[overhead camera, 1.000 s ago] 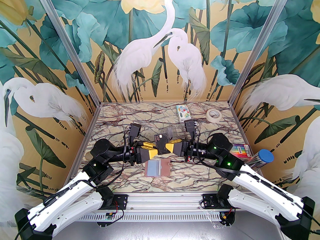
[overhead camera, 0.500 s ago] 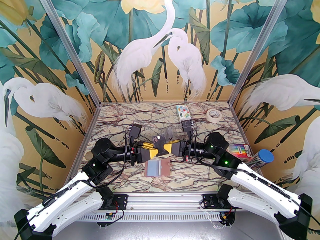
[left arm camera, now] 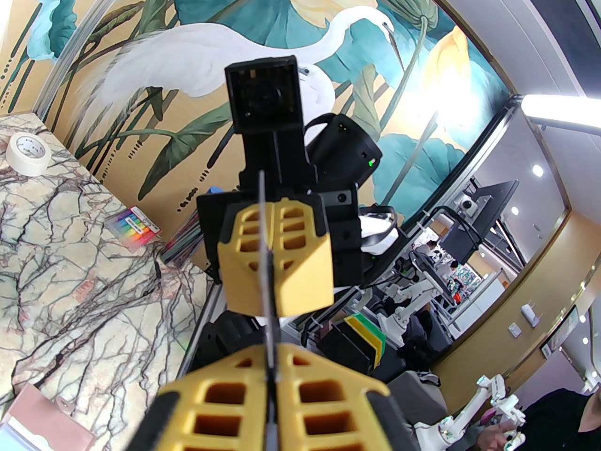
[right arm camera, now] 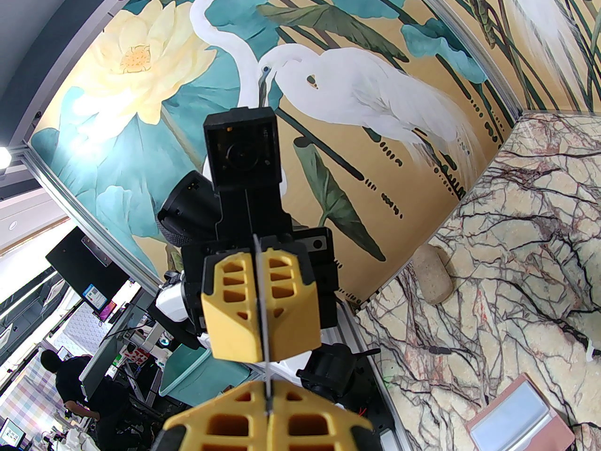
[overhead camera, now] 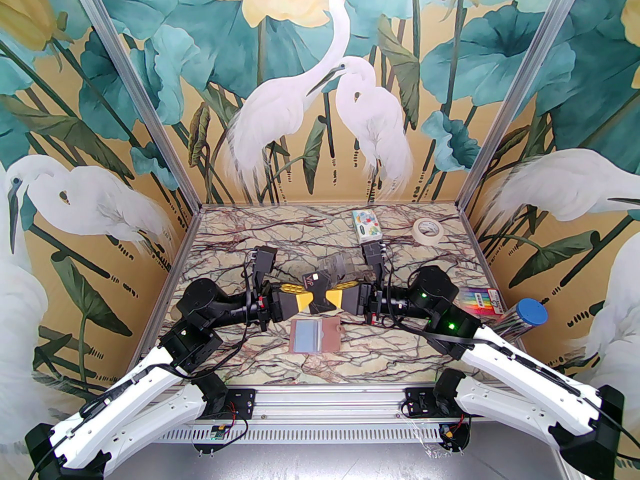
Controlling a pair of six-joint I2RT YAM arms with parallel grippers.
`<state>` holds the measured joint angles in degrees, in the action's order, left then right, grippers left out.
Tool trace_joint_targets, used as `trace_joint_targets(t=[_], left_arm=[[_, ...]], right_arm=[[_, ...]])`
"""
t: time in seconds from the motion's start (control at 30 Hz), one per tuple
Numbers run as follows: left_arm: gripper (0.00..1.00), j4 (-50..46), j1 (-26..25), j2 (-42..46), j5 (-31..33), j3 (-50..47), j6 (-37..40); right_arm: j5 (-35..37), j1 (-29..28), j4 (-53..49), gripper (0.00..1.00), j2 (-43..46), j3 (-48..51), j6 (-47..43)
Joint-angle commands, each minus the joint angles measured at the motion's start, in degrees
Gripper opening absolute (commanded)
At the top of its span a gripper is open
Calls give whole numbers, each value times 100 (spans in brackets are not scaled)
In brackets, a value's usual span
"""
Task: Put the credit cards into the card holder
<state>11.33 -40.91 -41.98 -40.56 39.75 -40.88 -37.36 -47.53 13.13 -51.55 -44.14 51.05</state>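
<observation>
Black plastic, stamped VIP, sits between my two sets of fingers: the black credit card [overhead camera: 320, 290] is raised above the marble table [overhead camera: 225, 248], and I grip it from both sides. My left gripper [overhead camera: 307, 301] is clamped on its left side and my right gripper [overhead camera: 333, 297] is clamped on its right side, yellow fingertips almost nose to nose. Both my forearms reach inward and lie roughly level, wrists straight, so the grippers point at each other across the middle of the table. From my wrist cameras the card shows as a thin dark edge running from one pair of fingers into the other. Nearer my bases, the pink card holder [overhead camera: 330, 337] lies open and flat, a pale blue card [overhead camera: 305, 335] on its left half
</observation>
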Motion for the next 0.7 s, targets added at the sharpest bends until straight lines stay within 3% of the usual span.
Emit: trace_joint_targets(t=[0.0,0.17,0.33,0.43,0.67], left_arm=[[1,122,-40,41,135,-46,10],[0,52,-40,-15,138,-64,25],[0,-373,-40,-76,-152,-20,354],[0,-602,-40,-137,-385,-20,493],[0,-518,-45,-270,-967,-15,340]], right_arm=[[-15,-37,-42,0,-44,17,10],[16,-42,-375,1,-58,-94,-174],[98,-37,-1928,43,112,-632,-1228],[-10,-28,-2727,57,244,-896,-1888],[-341,-5,-3115,60,282,-1006,-2380]])
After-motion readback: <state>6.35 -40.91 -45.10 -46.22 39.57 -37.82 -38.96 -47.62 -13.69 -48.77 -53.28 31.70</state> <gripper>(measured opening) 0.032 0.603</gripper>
